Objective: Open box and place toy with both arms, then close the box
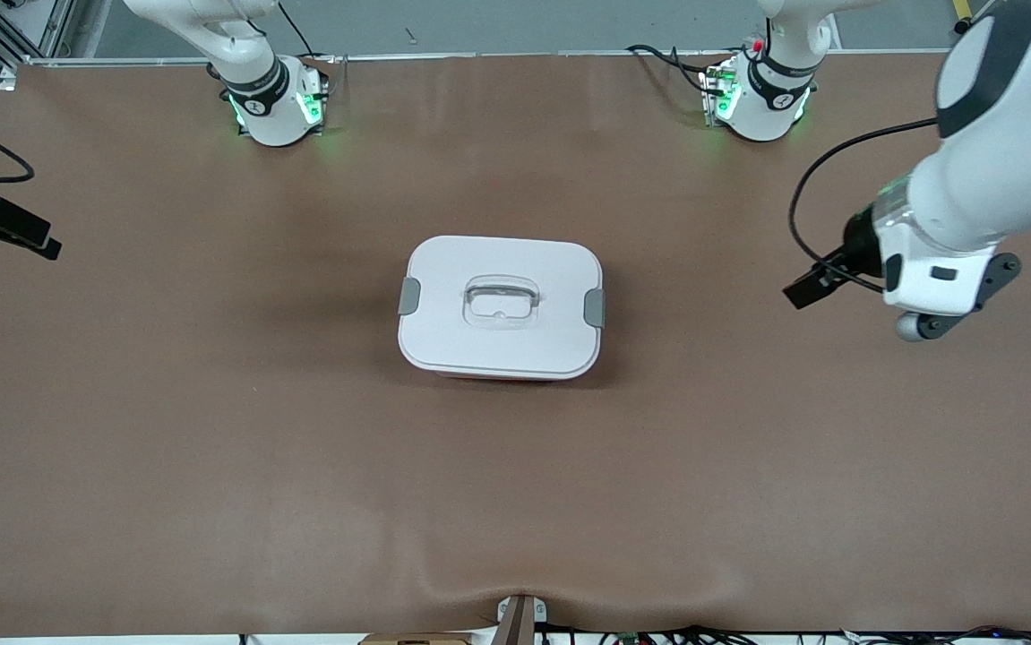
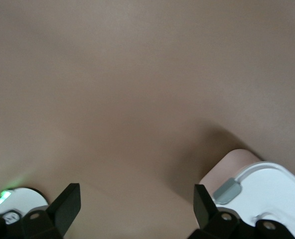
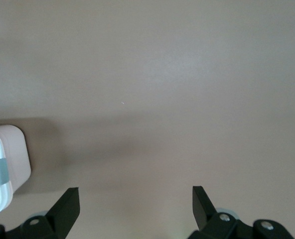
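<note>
Plainly, in the front view a rounded-rectangular box (image 1: 501, 307) with a white lid, a recessed clear handle (image 1: 502, 297), grey side clips (image 1: 409, 296) and a sliver of red-pink base sat closed in the middle of the brown table (image 1: 210, 448). No pink plush toy showed anywhere, so I could not tell whether it was in the box or out of sight. The left gripper (image 1: 815, 285) hung over bare table toward the left arm's end, well apart from the box; the right gripper (image 1: 9, 233) hung over the table's edge at the right arm's end, clearly farther off.

In the left wrist view, the left gripper (image 2: 135, 209) stood with its two black fingers (image 2: 68, 204) spread wide and nothing between them; a corner of the box (image 2: 267, 189) with one grey clip appeared near one finger.

In the right wrist view, the right gripper (image 3: 135, 209) was likewise spread and empty, with a corner of the box (image 3: 3, 169) and its clip at the frame's margin.

As I judged it, the clips looked latched and both arms were clear of the box but still moving. If opening was the step in hand, each gripper would need to come in to the clip on its own side and release it before the lid could lift.
</note>
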You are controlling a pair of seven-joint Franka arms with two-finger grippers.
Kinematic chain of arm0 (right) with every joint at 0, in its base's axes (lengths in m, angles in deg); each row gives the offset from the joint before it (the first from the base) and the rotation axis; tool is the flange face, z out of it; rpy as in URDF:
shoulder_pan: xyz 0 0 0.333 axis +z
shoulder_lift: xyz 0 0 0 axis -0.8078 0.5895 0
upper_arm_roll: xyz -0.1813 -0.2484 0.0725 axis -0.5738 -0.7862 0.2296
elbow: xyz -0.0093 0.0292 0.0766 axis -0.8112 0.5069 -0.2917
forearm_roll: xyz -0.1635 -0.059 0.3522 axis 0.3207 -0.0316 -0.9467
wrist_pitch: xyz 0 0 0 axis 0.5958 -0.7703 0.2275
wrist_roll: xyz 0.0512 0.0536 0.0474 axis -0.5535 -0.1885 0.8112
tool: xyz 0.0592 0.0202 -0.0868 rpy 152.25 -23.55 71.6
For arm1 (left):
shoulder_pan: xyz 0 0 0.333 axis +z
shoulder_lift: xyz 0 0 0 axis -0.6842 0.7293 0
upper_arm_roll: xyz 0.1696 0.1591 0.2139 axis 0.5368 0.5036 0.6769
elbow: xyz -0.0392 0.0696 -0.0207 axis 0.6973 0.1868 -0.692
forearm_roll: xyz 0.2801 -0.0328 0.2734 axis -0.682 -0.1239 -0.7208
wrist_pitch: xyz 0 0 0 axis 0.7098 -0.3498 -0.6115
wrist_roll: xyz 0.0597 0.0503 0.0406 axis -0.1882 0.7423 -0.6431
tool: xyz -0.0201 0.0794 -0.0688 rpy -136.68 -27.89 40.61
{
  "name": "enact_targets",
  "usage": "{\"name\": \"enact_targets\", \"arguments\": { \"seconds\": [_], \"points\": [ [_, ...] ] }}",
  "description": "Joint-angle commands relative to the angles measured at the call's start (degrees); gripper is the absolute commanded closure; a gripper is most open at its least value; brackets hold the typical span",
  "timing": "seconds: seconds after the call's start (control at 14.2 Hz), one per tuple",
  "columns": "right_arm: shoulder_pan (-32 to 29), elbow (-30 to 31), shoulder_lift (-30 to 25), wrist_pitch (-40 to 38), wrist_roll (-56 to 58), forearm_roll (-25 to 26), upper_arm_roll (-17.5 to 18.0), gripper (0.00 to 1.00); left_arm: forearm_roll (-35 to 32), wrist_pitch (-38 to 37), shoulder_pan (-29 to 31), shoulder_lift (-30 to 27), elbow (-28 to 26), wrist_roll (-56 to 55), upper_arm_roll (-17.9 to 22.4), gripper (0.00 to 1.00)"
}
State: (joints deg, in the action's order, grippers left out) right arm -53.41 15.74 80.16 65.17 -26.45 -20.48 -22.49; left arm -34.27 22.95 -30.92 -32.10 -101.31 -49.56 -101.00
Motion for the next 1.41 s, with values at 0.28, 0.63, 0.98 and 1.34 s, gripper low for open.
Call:
{"name": "enact_targets", "arguments": {
  "seconds": [0.28,0.63,0.98,1.34],
  "points": [
    [-0.38,-0.48,0.08,-2.39,2.18,-0.16,1.1,0.0,0.15,-5.09,4.35,-2.73,1.34,19.23,-0.01,0.0],
    [-0.29,-0.65,-0.27,-4.59,2.36,-0.16,1.1,0.0,0.23,-8.95,6.55,-3.95,1.26,24.18,0.43,0.0],
    [-0.46,-1.09,-0.36,-4.43,2.36,0.1,1.01,0.0,0.76,-9.66,-6.15,-10.81,-1.9,37.77,16.72,0.0],
    [-0.37,-1.09,-0.36,-4.42,2.36,0.02,1.1,0.0,1.11,-5.37,-18.04,-17.04,-10.5,42.38,30.38,0.0]
  ]
}}
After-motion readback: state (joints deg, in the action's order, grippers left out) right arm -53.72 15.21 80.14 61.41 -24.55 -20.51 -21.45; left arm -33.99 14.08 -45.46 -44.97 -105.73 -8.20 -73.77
